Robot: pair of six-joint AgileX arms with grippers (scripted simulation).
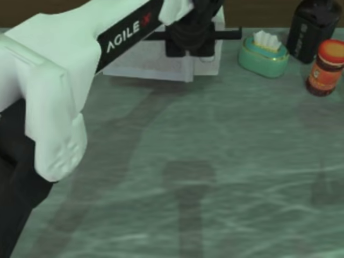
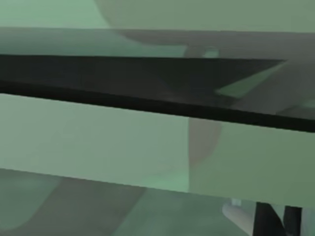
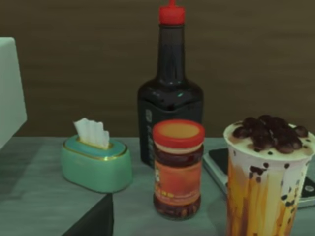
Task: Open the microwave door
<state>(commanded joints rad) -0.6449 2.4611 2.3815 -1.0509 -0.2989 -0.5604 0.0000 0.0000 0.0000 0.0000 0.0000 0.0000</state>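
The white microwave (image 1: 207, 64) stands at the table's back, centre. Its door (image 1: 150, 67), a pale speckled panel, faces the front, left of the knob panel. My left arm reaches across from the left, and my left gripper (image 1: 188, 37) sits black against the microwave's upper front, at the door's right edge. In the left wrist view the pale door (image 2: 98, 142) fills the frame, with a dark band above it, and my left gripper (image 2: 283, 223) shows only as dark parts at the corner. My right gripper (image 3: 93, 221) shows only as a dark wedge; it is out of the top view.
Right of the microwave stand a green tissue box (image 1: 263, 54), a dark sauce bottle (image 1: 314, 27) and a red-lidded jar (image 1: 326, 67). The right wrist view adds a bubble tea cup (image 3: 266, 177) close by. The marbled table (image 1: 215, 177) spreads in front.
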